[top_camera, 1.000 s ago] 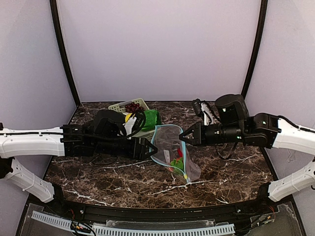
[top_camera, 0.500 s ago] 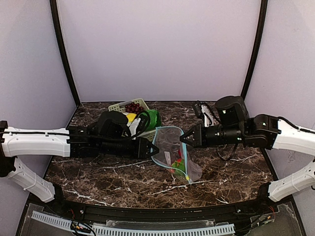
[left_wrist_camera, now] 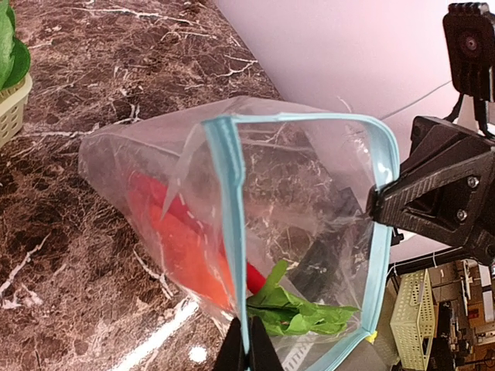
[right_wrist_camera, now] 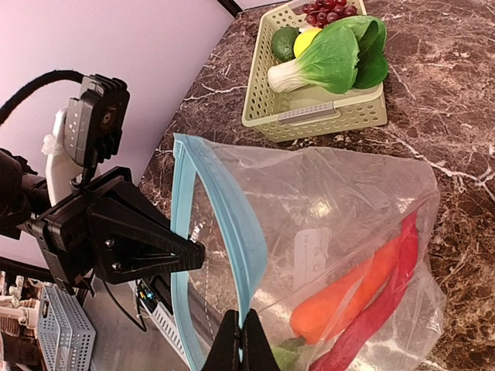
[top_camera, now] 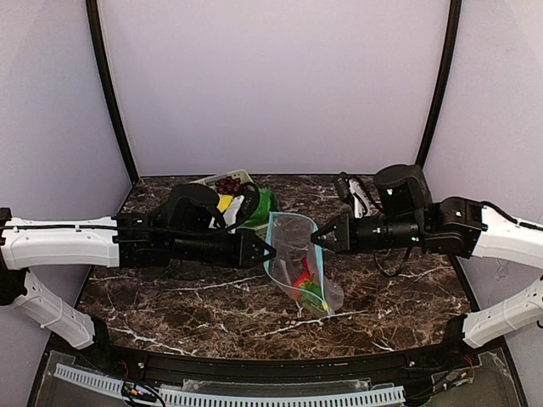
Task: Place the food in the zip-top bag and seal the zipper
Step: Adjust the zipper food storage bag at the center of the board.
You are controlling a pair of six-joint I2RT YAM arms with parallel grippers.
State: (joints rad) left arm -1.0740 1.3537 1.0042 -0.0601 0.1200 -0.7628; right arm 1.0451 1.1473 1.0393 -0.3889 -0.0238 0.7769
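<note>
The left gripper [top_camera: 270, 252] and right gripper [top_camera: 316, 238] pinch opposite sides of the bag [top_camera: 299, 254], mouth open. Some of the food [right_wrist_camera: 329, 58] lies in the basket [right_wrist_camera: 325, 114] at the table's [top_camera: 170, 297] far edge, nearer the left gripper.

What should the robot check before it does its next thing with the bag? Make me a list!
1. The left gripper pinches the zip-top bag at its rim: ok.
2. The right gripper pinches the opposite rim: ok.
3. Bag mouth is spread open, zipper unsealed: ok.
4. The red chilli is inside the bag: ok.
5. All the food is in the bag: not ok; the bok choy, lemon and grapes sit in the basket.
6. One gripper is free to fetch them: not ok; both hold the bag.
</note>
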